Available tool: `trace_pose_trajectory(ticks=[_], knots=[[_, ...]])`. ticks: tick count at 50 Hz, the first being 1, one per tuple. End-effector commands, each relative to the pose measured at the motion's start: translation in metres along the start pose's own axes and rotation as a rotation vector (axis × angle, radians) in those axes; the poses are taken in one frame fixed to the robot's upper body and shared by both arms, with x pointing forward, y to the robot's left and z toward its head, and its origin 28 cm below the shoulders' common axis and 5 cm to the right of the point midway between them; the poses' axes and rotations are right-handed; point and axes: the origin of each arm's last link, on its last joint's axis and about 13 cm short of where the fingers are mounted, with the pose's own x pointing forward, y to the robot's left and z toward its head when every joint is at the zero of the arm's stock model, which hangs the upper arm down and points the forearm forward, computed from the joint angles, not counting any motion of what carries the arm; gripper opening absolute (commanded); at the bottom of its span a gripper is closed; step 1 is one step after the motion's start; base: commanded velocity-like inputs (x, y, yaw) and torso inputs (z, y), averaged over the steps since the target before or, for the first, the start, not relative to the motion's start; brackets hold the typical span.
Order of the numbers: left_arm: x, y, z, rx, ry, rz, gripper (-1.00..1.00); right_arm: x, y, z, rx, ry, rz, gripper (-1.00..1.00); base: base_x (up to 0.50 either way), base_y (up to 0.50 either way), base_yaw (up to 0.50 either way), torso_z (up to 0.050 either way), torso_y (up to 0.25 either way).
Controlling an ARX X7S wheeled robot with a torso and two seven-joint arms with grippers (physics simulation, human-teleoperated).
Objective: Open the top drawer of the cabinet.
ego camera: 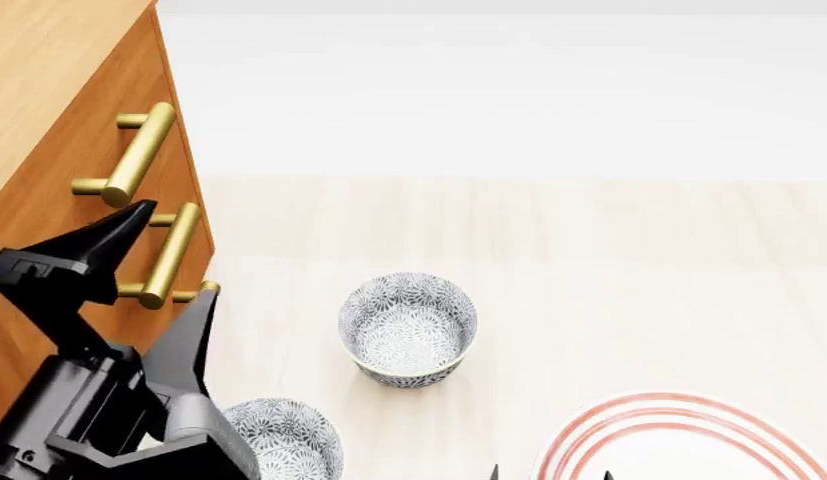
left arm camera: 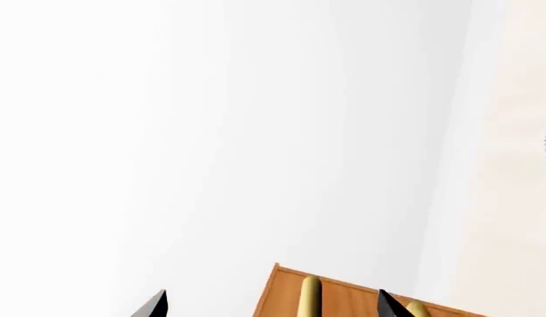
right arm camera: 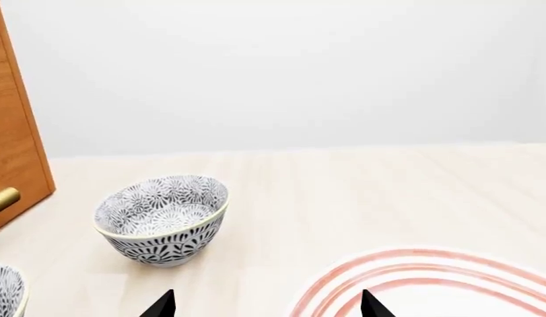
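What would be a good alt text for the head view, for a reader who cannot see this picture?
The left gripper, jaws open, reaches toward the brass handles on the front of the cabinet at the view's left, gripping nothing. Two patterned bowls, the farther bowl and the nearer bowl, stand on the pale floor, and a red-ringed plate lies at lower right.

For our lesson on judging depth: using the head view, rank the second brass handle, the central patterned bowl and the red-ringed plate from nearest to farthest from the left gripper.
1. Second brass handle, on the cabinet front, right between the left gripper's fingers.
2. Central patterned bowl, on the floor to its right.
3. Red-ringed plate, far right, low in the view.
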Motion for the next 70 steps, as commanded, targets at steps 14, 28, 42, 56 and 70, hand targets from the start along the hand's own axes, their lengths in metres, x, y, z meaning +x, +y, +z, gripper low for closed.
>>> trace_pose_trajectory(ticks=[14,28,42,56,70], knots=[[0.049,-0.004,-0.023,0.022,0.105,0.004,1.00,-0.001,0.000,0.000,0.004,-0.006,-0.006,1.00,0.00,0.00,0.00,0.000,0.000],[0.067,-0.009,-0.035,0.032,0.164,-0.033,1.00,-0.001,0.000,0.001,0.006,-0.008,-0.005,1.00,0.00,0.00,0.00,0.000,0.000],[0.082,-0.020,-0.047,0.046,0.210,-0.047,1.00,-0.001,0.000,0.001,0.005,-0.008,-0.005,1.00,0.00,0.00,0.00,0.000,0.000],[0.085,-0.029,-0.057,0.078,0.254,-0.057,1.00,-0.001,0.000,0.001,0.006,-0.008,-0.004,1.00,0.00,0.00,0.00,0.000,0.000],[0.084,-0.032,-0.059,0.089,0.270,-0.074,-1.00,-0.001,0.000,0.001,0.008,-0.012,-0.003,1.00,0.00,0.00,0.00,0.000,0.000]])
